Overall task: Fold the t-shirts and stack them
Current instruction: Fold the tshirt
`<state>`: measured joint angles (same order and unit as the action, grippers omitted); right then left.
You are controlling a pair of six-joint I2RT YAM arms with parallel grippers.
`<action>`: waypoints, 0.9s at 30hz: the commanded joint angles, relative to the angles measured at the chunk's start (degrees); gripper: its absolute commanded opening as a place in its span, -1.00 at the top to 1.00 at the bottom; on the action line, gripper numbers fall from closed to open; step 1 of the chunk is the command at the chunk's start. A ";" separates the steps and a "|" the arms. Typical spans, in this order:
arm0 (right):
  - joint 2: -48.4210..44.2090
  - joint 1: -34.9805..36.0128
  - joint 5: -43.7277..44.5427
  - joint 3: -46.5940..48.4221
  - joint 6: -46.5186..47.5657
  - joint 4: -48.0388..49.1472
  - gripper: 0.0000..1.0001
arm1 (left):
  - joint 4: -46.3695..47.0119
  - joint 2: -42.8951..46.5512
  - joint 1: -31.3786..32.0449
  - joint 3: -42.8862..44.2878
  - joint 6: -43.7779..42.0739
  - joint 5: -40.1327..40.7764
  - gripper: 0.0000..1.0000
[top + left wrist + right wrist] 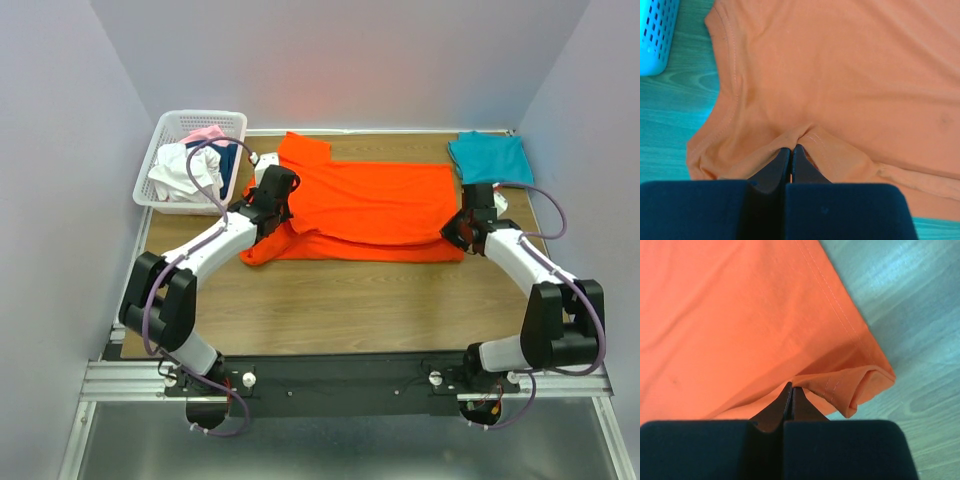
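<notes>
Mostly flat, the orange-red t-shirt [370, 205] spreads across the table [340, 300]. The left gripper [791, 149] pinches a fabric ridge at its 9 o'clock end; the right gripper [791, 387] pinches the hem at 3 o'clock. A teal t-shirt [488, 157] lies at 1 o'clock, and a basket [158, 150] of seemingly more clothes at 11.

The wooden table [330, 300] in front of me carries an orange-red t-shirt [370, 205] spread across the middle of the frame, a folded teal t-shirt [490, 157] at upper right, and a white basket [150, 168] at upper left.
</notes>
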<state>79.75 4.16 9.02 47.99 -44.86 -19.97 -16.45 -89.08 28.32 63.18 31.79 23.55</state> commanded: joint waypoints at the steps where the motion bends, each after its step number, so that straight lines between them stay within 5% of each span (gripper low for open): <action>1: 2.95 -0.21 2.32 3.25 1.53 1.33 0.99 | 2.20 -2.50 -1.86 3.17 -3.57 -1.49 1.00; 22: 16.41 -0.30 2.50 11.86 2.94 1.42 0.98 | 4.32 -24.11 -7.48 20.83 -20.98 -11.07 1.00; 24: 17.02 -0.30 2.76 12.39 2.76 1.42 0.93 | 3.18 -25.78 -7.92 21.98 -20.37 -10.28 0.81; 25: 17.46 -0.30 2.85 12.57 2.76 1.42 0.81 | 2.39 -26.14 -8.10 23.03 -19.84 -9.67 0.45; 27: 17.90 -0.38 3.90 12.92 2.76 1.42 0.71 | 1.60 -26.93 -8.28 24.00 -19.31 -9.40 0.22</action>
<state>96.20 4.16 9.80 59.05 -42.41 -18.92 -13.04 -114.54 20.73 84.55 12.67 14.28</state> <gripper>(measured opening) 0.121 0.335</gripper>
